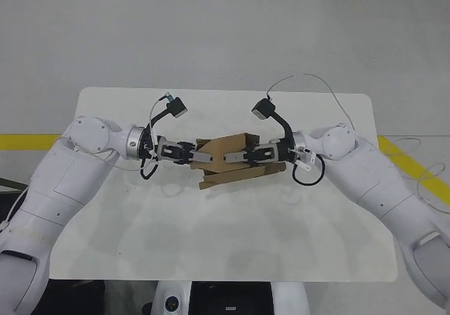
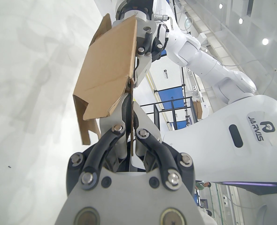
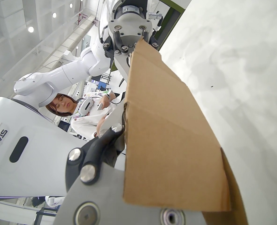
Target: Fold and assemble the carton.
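Note:
A brown cardboard carton (image 1: 229,161), partly folded with flaps sticking out, hangs well above the middle of the white table (image 1: 130,236), between my two arms. My left gripper (image 1: 196,155) is shut on its left end. In the left wrist view, a thin carton (image 2: 108,71) panel runs edge-on between the left gripper's (image 2: 129,111) fingers, and the right gripper (image 2: 142,54) holds the far end. My right gripper (image 1: 237,156) is shut on the right side. In the right wrist view, the carton (image 3: 164,136) hides one finger of my right gripper (image 3: 124,112), and the left gripper (image 3: 126,54) is beyond it.
The bare tabletop (image 2: 23,71) stretches around and below the carton, with its edges well away from both grippers. A yellow floor stripe (image 1: 12,142) runs past the table on both sides. Loose white cables (image 1: 327,90) arc over the back right corner.

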